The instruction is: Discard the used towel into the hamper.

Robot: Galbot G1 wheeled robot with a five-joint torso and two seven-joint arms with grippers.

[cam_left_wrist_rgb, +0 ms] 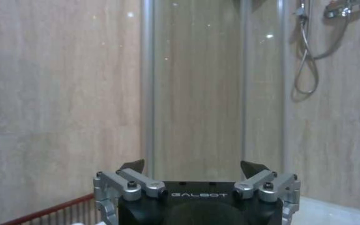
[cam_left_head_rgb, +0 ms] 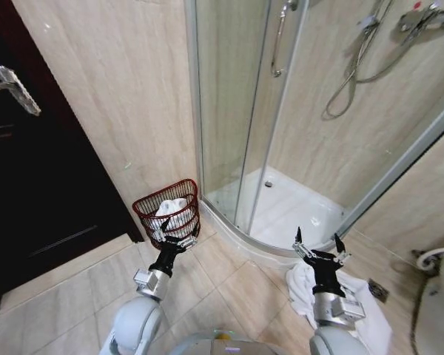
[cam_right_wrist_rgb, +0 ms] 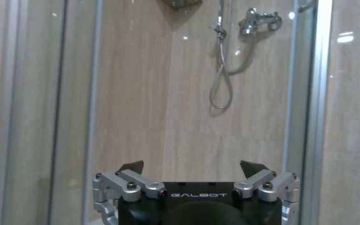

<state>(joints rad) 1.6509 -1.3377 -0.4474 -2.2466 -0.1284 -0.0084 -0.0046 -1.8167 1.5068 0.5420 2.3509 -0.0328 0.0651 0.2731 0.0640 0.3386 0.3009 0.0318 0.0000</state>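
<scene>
While towel point(cam_left_head_rgb: 174, 208) lies in hamper point(cam_left_head_rgb: 149, 214), left gripper point(cam_left_head_rgb: 175, 231), right gripper point(cam_left_head_rgb: 319, 245) jaws spread, empty.

Left pincer point(cam_left_head_rgb: 175, 238) and right pincer point(cam_left_head_rgb: 318, 246) raised, spread apart.

You have a tiled floor point(cam_left_head_rgb: 229, 285): the hamper point(cam_left_head_rgb: 168, 211) stands at its wall edge beside the shower tray point(cam_left_head_rgb: 285, 214), and a white towel point(cam_left_head_rgb: 370, 307) lies near the drain point(cam_left_head_rgb: 378, 291).

Beige tiled walls point(cam_left_head_rgb: 118, 89), glass shower enclosure point(cam_left_head_rgb: 229, 96), dark door point(cam_left_head_rgb: 29, 185)
</scene>
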